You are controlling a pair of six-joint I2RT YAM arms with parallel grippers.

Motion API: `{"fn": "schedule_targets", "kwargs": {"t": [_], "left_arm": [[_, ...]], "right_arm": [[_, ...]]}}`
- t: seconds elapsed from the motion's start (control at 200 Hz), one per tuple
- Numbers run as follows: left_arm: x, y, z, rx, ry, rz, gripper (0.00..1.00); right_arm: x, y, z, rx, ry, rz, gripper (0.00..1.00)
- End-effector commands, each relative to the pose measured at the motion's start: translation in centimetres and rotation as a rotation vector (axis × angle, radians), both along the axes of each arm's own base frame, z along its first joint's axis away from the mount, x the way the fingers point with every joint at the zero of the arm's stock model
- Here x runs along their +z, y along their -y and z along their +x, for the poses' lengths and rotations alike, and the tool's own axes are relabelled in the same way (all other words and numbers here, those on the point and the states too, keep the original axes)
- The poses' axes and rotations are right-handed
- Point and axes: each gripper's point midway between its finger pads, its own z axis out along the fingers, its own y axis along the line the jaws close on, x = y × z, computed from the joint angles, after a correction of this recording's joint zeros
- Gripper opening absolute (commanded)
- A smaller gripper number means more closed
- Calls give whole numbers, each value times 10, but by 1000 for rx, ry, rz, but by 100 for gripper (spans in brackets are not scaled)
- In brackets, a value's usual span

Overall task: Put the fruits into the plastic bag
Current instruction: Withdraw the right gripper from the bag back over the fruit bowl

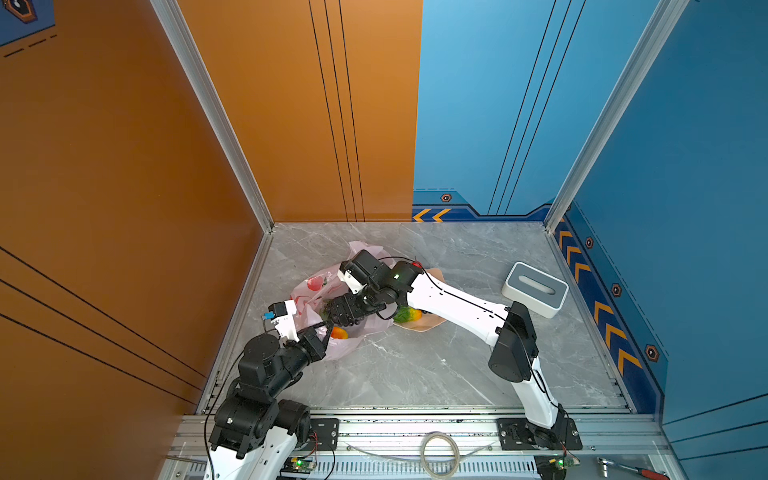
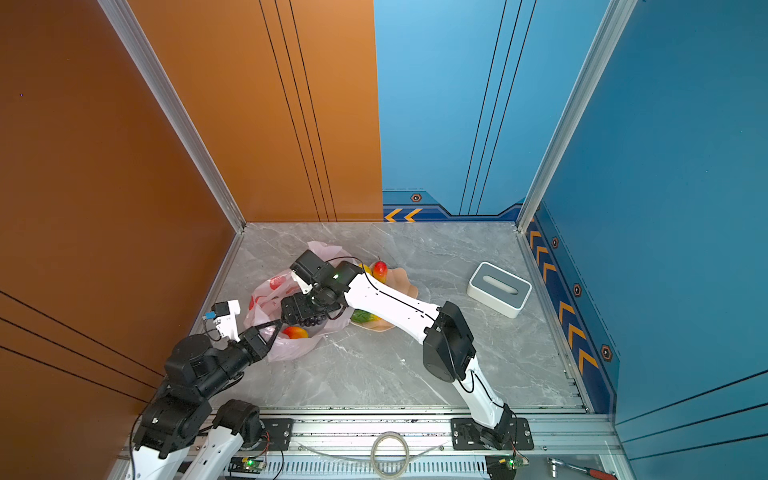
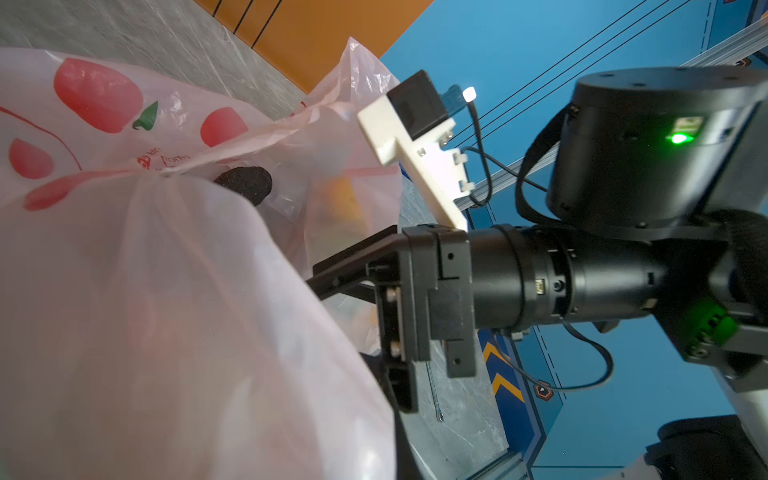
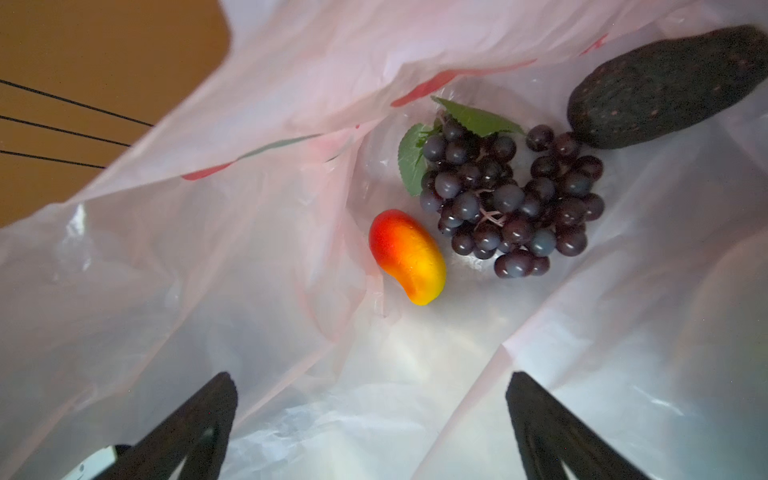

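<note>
Gripping: your left gripper (image 1: 325,329) is clamped shut on the near rim of the plastic bag (image 1: 309,291) and pinches that edge up off the table (image 1: 415,374).
Right gripper: your right gripper (image 4: 372,415) hangs over the bag's mouth, fingers spread wide with nothing between them.
Bag look: you are handling thin, crinkly, translucent pale-pink film printed with red fruit shapes and a small green leaf. In the left wrist view it bunches to a gathered point, and the wall nearest that camera is smooth and milky.
Bag place: it sits on the left-centre of the grey marbled table, just beside the peach bowl (image 2: 405,276). You cannot tell from these views whether the two touch.
Bag mouth: it gapes upward, and its far handle loop stands up behind your right arm.
Inside the bag: a red-yellow fruit (image 4: 407,262) lies on the bottom, just beside dark purple grapes (image 4: 511,195) with green leaves. The grapes look like a single bunch. A black, pitted avocado (image 4: 669,87) rests against the grapes at the bag's wall.
Bowl: a green-orange oblong fruit (image 2: 363,318) lies at its near side and a second red-yellow fruit (image 2: 380,270) at its far side. Your right arm hides the middle.
Elsewhere: a grey-and-white box (image 1: 535,289) stands well apart on the right.
</note>
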Motion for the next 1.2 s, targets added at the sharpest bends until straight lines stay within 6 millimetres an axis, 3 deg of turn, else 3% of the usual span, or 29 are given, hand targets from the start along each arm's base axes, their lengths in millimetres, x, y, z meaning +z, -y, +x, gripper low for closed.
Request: {"fn": "schedule_targets", "kwargs": {"t": [0.0, 0.295, 0.476, 0.666, 0.686, 0.846, 0.971, 1.197], "left_arm": [[-1, -1, -2, -1, -1, 0, 0], [-2, -1, -1, -1, -2, 2, 0], [-2, -1, -1, 3, -1, 4, 0], [0, -2, -1, 5, 2, 5, 0], [-1, -2, -1, 5, 1, 6, 0], [0, -2, -1, 4, 1, 5, 0], [2, -2, -1, 5, 5, 9, 0], [7, -5, -3, 12, 10, 22, 0]], "right_arm": [[48, 26, 7, -34, 140, -13, 100], [103, 84, 30, -162, 402, -101, 100], [109, 131, 54, -293, 462, -167, 100], [90, 173, 90, -426, 323, -64, 100], [79, 178, 92, -436, 298, -71, 100], [48, 211, 125, -512, 187, -40, 100], [25, 214, 142, -507, 113, -18, 100], [-5, 199, 164, -459, 59, -40, 100]]}}
